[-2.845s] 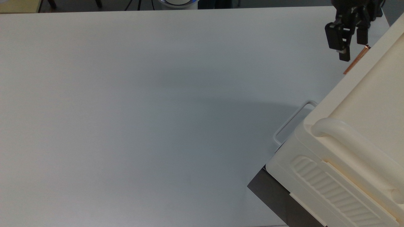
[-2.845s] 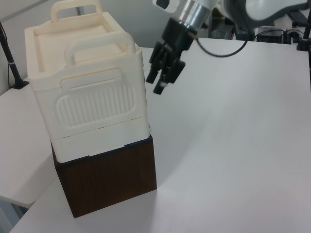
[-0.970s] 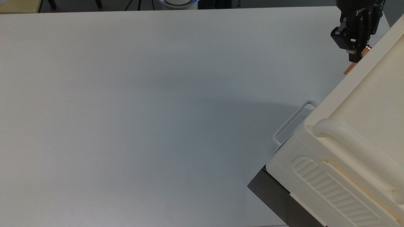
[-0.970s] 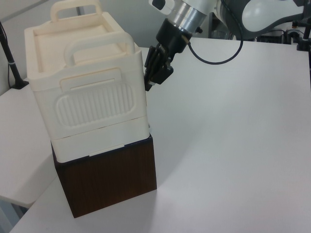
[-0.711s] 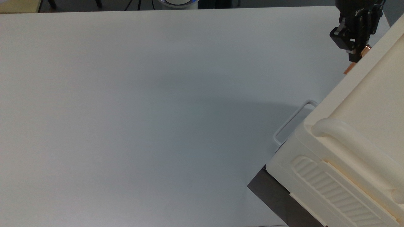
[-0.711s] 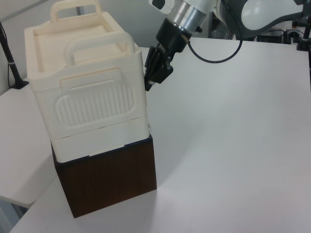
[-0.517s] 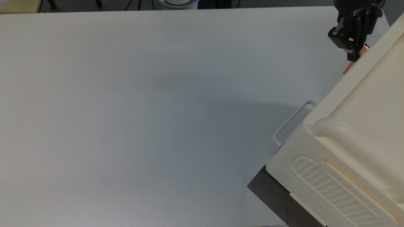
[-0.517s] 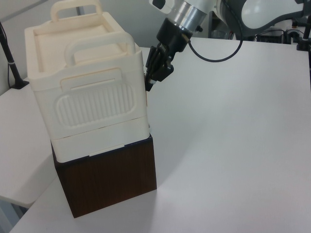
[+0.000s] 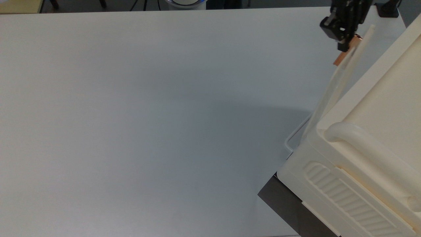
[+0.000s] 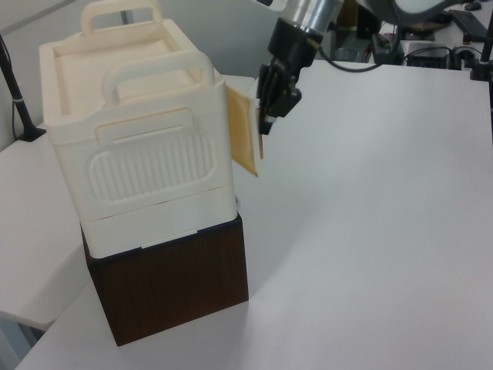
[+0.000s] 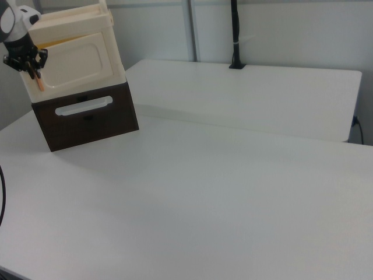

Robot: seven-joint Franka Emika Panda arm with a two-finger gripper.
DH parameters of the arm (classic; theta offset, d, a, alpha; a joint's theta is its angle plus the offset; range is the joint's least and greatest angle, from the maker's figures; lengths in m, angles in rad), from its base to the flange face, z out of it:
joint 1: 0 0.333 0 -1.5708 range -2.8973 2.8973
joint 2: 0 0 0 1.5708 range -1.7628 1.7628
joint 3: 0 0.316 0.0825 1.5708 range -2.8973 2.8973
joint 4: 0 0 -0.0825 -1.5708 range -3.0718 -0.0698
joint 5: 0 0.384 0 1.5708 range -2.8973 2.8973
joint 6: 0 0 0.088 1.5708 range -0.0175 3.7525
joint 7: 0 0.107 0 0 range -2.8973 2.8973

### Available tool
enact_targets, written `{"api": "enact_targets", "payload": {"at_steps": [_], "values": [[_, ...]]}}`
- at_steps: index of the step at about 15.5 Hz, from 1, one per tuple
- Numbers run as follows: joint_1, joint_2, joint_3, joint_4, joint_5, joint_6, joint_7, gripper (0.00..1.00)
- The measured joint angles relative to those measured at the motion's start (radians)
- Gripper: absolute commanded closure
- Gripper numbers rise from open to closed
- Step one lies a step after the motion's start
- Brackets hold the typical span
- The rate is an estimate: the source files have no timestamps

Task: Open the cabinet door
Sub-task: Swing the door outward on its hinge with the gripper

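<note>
**Claw holds the orange handle, door partly open**

Black claw (image 9: 343,37) is pinched tight on the copper-orange handle (image 9: 338,58), near the handle's top end. The handle runs down below the claw, along the free edge of the cabinet door (image 10: 244,137). The door sticks out from the big cream cabinet (image 10: 139,146), partly open. In the left view, the cabinet is to the claw's left, on a dark brown box (image 10: 173,285). Under it all lies the white table (image 9: 148,115).
</note>
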Motion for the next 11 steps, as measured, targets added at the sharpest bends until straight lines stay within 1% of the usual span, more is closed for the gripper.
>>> {"api": "enact_targets", "payload": {"at_steps": [1,3,5,7,8,9,11], "values": [[-0.015,-0.009,0.000,-0.009,0.006,-0.058,0.000,0.17],[-0.045,-0.023,-0.001,-0.026,0.013,-0.160,-0.001,0.09],[-0.085,-0.043,-0.001,-0.033,0.013,-0.260,-0.008,0.09],[-0.128,-0.068,-0.002,-0.035,0.010,-0.359,-0.043,0.09],[-0.151,-0.081,-0.004,-0.036,0.007,-0.402,-0.073,0.07],[-0.178,-0.095,-0.010,-0.039,0.005,-0.444,-0.110,0.02],[-0.223,-0.129,-0.039,-0.047,0.005,-0.514,-0.161,0.00]]}}
